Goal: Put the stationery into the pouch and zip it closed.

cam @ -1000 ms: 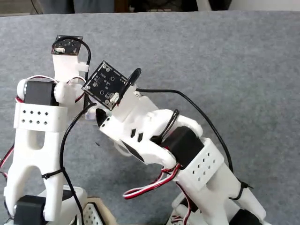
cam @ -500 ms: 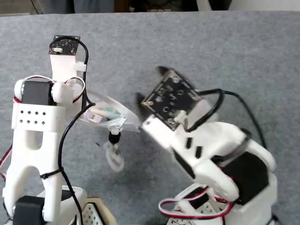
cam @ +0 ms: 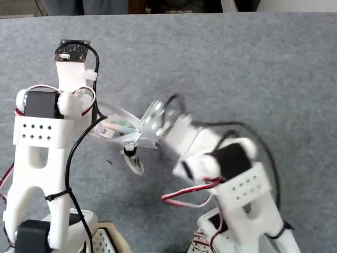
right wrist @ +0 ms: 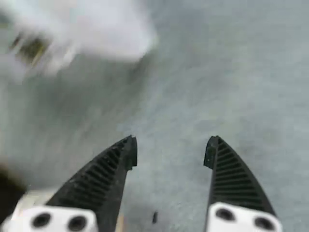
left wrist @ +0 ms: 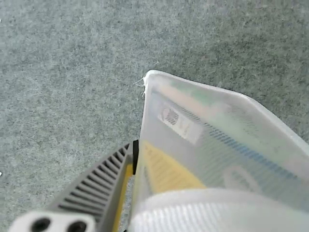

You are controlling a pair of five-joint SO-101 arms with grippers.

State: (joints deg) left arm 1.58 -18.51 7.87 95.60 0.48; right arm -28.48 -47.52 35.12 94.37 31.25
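High view: fixed overhead, some way off, looking down across the grey worktop [cam: 253,63].
Left wrist view: very near, close against the pouch [left wrist: 217,140], worktop beyond.
Right wrist view: faces down past my right pincer [right wrist: 171,141] onto the worktop.
Shared: pouch and worktop.

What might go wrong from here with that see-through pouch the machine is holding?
1. The left pincer grips the pouch by one end alone, so it may twist or slip out when tugged.
2. The right pincer is open and empty near the pouch; it may knock the pouch rather than catch the dangling tab.
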